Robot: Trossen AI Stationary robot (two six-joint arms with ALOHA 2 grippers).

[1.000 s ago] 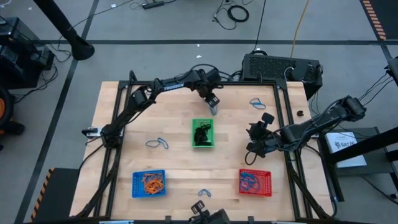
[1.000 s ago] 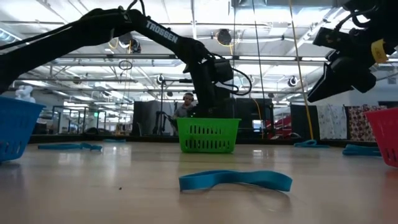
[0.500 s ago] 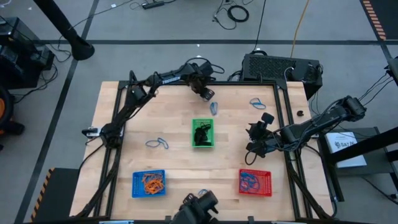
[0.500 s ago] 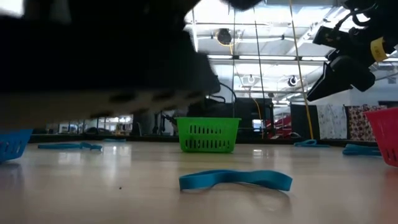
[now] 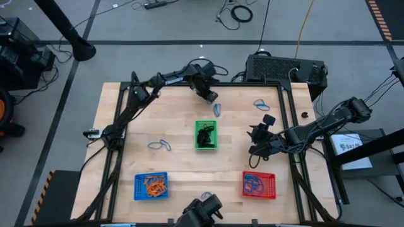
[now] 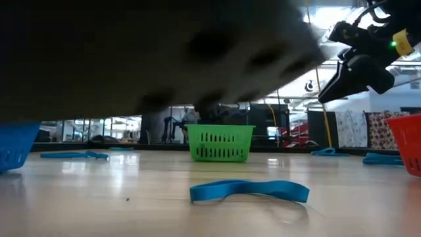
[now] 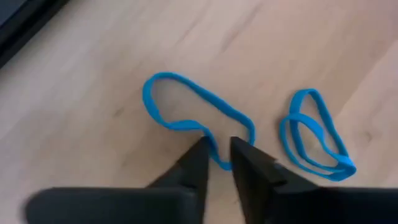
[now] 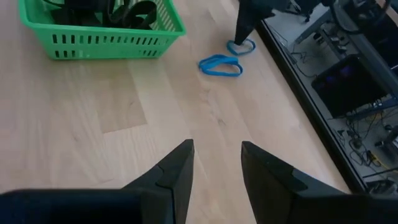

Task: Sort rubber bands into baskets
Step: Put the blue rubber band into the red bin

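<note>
— Blue is what the left gripper (image 7: 216,163) is after now: its two fingers have narrowed onto the lower edge of a blue rubber band (image 7: 196,118) lying on the wooden table (image 5: 177,157), in the upper middle of the overhead picture. Half a second ago those fingers stood clearly wider.

— So it has it?

— The band sits between the tips, but it is flat on the wood and not lifted. I'd call it a pinch in progress, not a sure hold. A second blue band (image 7: 316,137) lies just beside it, apart from the fingers.

— And the arm itself?

— A second ago the left gripper hung a little higher; it has since come down toward the band.

— Where should that band go?

— The red basket (image 5: 259,185), lower right, holds blue ones, so I'd guess there. The blue basket (image 5: 151,186), lower left, holds orange ones, the green one black.

— The other arm?

— The right gripper (image 8: 216,163) hovers above the table at the right, fingers apart, empty, unmoved. More blue bands wait at centre left (image 5: 160,145), near the bottom edge (image 6: 248,190) and at the upper right (image 5: 261,104).
</note>
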